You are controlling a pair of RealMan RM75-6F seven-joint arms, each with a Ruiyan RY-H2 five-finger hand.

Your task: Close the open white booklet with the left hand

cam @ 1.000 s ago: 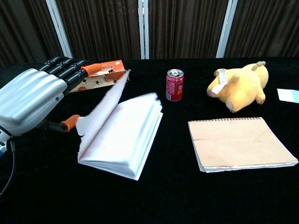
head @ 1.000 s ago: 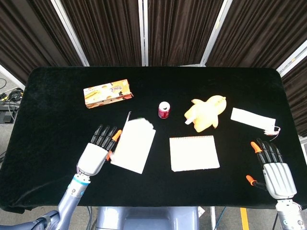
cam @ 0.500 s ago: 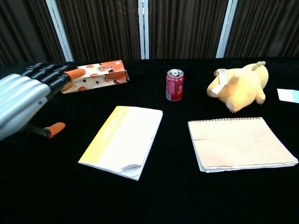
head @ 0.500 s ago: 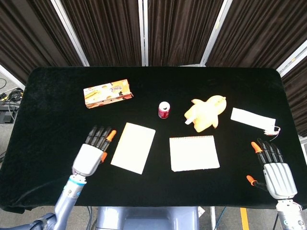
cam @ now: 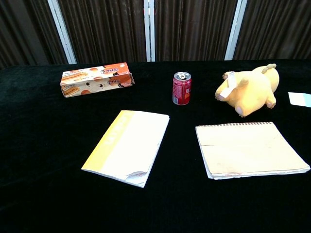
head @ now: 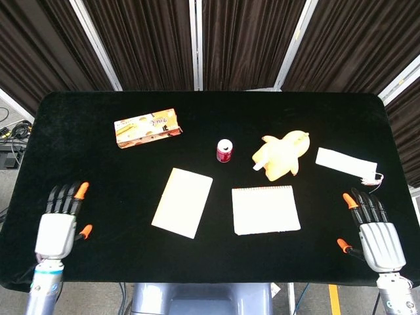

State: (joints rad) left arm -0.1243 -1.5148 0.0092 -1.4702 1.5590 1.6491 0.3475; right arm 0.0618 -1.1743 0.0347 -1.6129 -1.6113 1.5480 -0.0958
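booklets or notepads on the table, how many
2: the white booklet lies closed left of centre, and the spiral notepad lies to its right, in front of the yellow plush toy. None seems hidden.

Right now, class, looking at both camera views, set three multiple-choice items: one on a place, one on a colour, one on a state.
1. Where is the small red drink can?
A. beyond the white booklet with a yellow spine strip
B. on the spiral-bound notepad
C. inside the orange snack box

2. What colour is the plush toy?
A. blue
B. yellow
C. green

3. What state is the booklet in?
A. standing open
B. held up
C. closed flat

Answers: 1 A, the can stands on the table behind the booklet; 2 B, its body is yellow; 3 C, its cover lies flat, with the left hand apart from it.
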